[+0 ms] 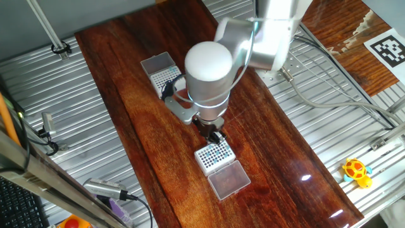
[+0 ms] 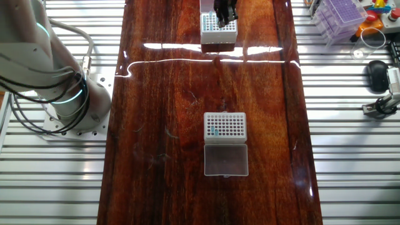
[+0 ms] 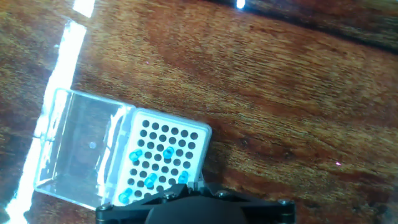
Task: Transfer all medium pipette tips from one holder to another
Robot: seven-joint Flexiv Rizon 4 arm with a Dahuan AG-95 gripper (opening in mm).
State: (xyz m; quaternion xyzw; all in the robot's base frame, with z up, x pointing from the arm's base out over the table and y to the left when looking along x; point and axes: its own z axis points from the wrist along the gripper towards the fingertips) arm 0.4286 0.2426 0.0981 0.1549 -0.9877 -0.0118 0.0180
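A white holder [image 1: 214,157] with its clear lid [image 1: 229,180] folded open sits under my gripper [image 1: 216,137]. In the hand view this holder [image 3: 163,155] carries several teal-blue pipette tips [image 3: 168,152] among dark holes. My gripper [image 3: 198,184] hangs low over its far right corner with the fingers together. I cannot see whether a tip is between them. In the other fixed view the gripper [image 2: 225,15] stands over that holder [image 2: 217,26]. A second white holder [image 2: 225,125] holds one or two tips [image 2: 214,131] at its left side.
The second holder [image 1: 166,79] lies beyond the arm with its lid [image 1: 158,63] open. A clear lid [image 2: 226,159] lies in front of it in the other fixed view. Ribbed metal flanks the wooden table [image 2: 162,94]. The robot base [image 2: 69,94], cables, a purple rack [image 2: 340,15] and a yellow toy [image 1: 356,171] lie off the wood.
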